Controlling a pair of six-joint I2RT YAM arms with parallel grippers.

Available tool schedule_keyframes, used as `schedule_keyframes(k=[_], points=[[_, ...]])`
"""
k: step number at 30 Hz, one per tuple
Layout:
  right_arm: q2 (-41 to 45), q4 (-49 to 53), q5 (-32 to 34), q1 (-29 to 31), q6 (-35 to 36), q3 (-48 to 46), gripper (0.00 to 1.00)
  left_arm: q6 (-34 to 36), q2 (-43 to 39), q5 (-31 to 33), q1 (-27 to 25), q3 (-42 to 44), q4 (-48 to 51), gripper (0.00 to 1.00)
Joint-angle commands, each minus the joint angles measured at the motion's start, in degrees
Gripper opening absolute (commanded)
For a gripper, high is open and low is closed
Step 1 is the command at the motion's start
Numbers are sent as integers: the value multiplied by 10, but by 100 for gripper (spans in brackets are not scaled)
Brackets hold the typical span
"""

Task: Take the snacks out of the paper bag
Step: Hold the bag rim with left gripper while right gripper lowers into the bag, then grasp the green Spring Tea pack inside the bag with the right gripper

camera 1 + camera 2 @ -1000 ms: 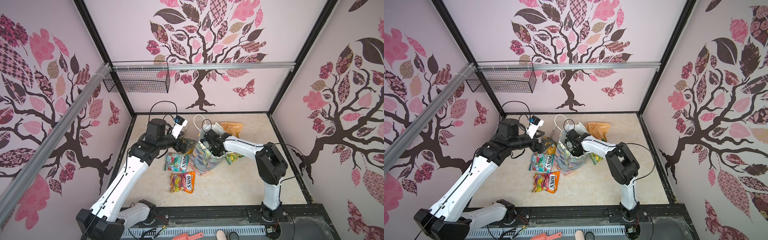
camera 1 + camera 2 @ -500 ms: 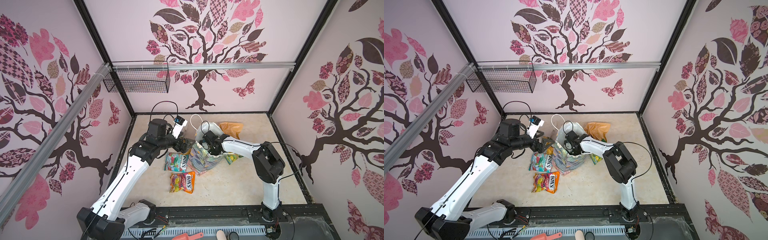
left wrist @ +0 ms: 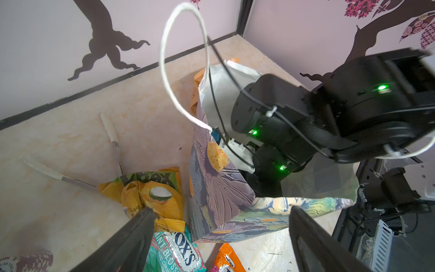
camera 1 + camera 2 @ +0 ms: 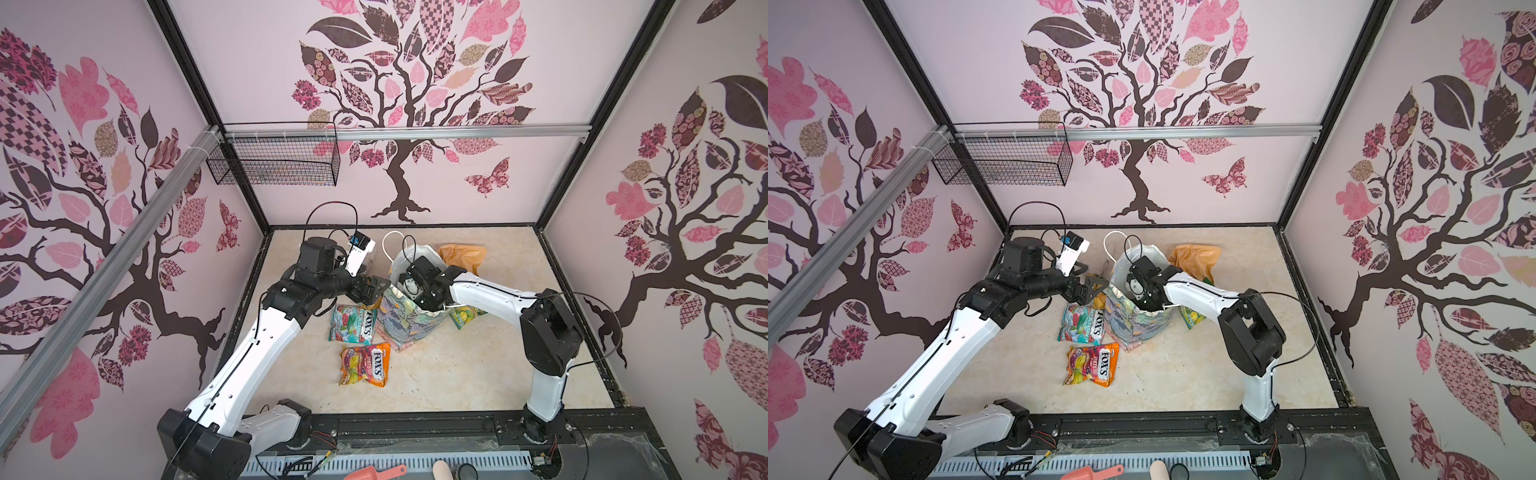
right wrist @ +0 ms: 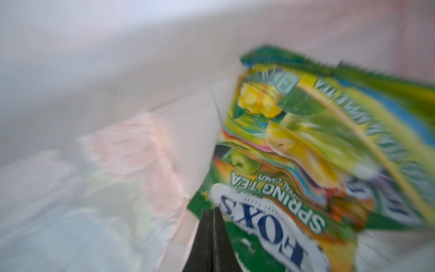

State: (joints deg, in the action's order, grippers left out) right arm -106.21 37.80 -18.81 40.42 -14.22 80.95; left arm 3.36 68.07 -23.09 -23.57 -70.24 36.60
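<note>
Beige marbled table is carrying the floral paper bag, which is standing open-mouthed near its middle. Inside it, the right tool is pinching flat on a corner of a green pouch. Beside the bag, the left tool is gaping wide, holding nothing. Light, slick and crinkly, that pouch is probably asking for a pinch on its sealed edge.

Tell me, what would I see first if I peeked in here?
A flowery paper bag sits in the middle, and the right gripper is deep inside it, shut at the corner of a green FOX'S Spring Tea pouch. Beside the bag lie a teal FOX'S pouch and an orange FOX'S pouch.
</note>
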Motion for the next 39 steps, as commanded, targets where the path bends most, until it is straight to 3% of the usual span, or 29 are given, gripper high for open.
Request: schedule_keyframes(k=[1,16,21,26,30,39], points=[[51,-4,-9,3,-13,21,0,-4,17,11,0,-23,21,91],[126,3,55,3,-30,102,0,-4,17,19,0,-25,24,91],[169,-27,116,2,-34,93,0,-3,10,21,0,-24,21,91],[175,-22,117,2,-31,86,0,-4,9,19,0,-23,20,91],[160,-11,69,2,-27,55,26,-4,9,18,0,-23,20,91],[172,-35,30,3,0,-50,49,-8,19,13,0,-27,24,91]])
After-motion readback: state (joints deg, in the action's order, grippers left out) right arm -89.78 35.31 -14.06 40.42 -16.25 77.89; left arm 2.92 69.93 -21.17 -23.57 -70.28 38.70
